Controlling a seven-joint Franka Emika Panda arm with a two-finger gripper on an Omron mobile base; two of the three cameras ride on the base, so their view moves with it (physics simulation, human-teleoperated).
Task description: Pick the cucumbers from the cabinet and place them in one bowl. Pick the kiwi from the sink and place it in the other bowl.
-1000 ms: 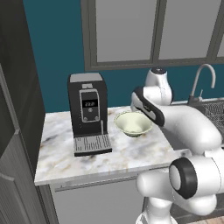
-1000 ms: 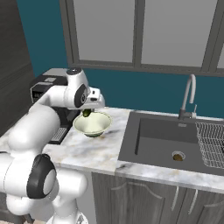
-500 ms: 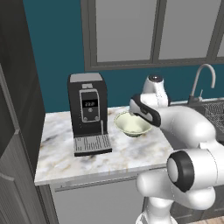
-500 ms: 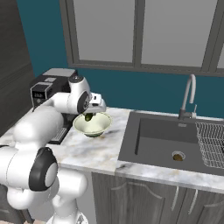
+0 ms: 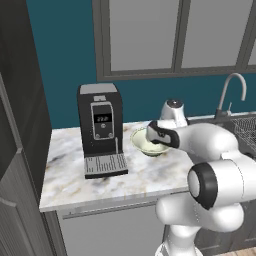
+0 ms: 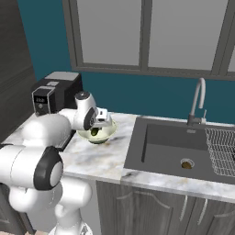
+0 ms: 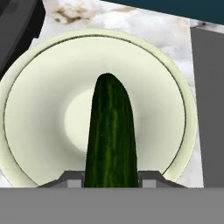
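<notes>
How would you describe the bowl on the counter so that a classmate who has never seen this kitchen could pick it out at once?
Find the black coffee machine on the marble counter; the bowl sits just beside it, towards the sink. It is round, shallow and pale cream, and the end effector holds a dark green cucumber over it.

Glossy white rounded arm (image 5: pixel 215 145), dark joints

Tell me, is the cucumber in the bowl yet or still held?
Still held. The gripper is shut on the cucumber, right over the cream bowl, whose inside holds nothing else.
</notes>
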